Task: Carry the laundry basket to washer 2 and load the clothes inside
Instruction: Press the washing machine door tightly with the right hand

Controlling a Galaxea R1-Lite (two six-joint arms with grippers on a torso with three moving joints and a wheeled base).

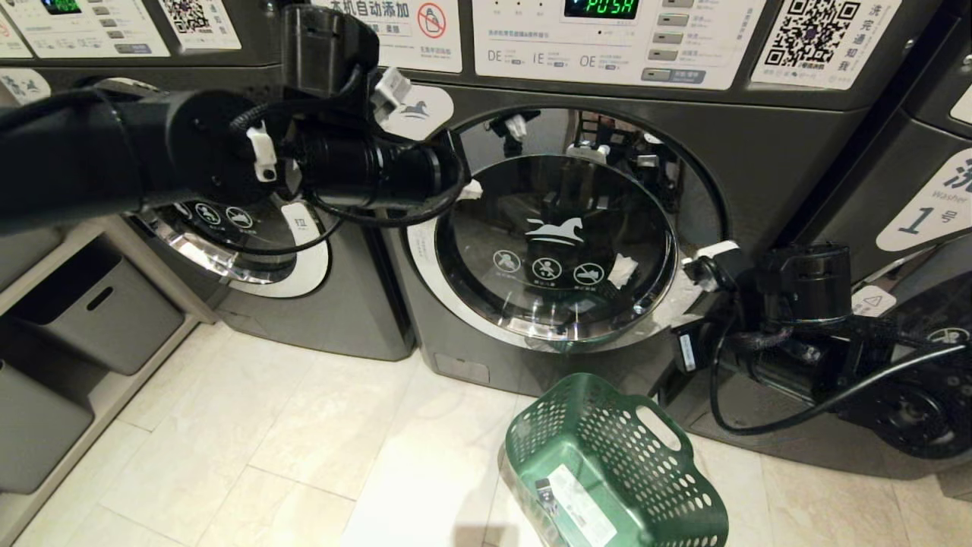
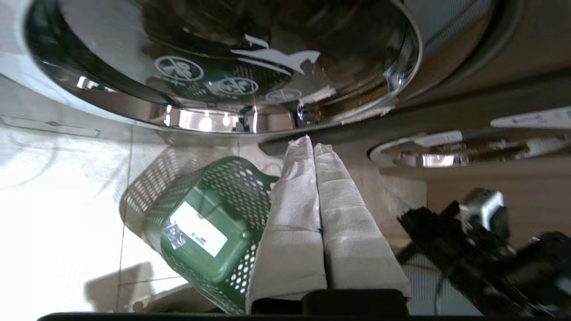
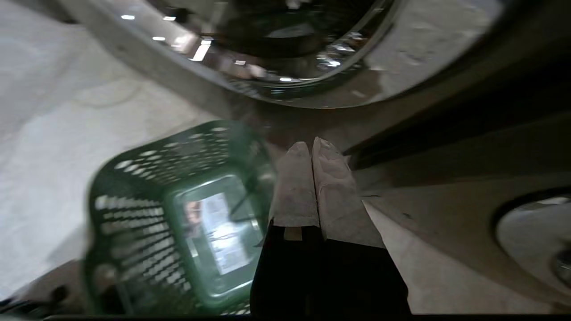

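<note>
Below the middle washer, whose round glass door looks swung shut or nearly so, the green basket sits on the floor, showing only its base sticker; no clothes are visible. Left claw, raised beside the door rim, and right claw, low just above the basket, are both pinched closed on nothing. Judged step: latching the door. Press squarely on the rim, keeping clear of the basket.

Grey storage bins on shelving at left; pale tiled floor; QR sticker (upper right).
</note>
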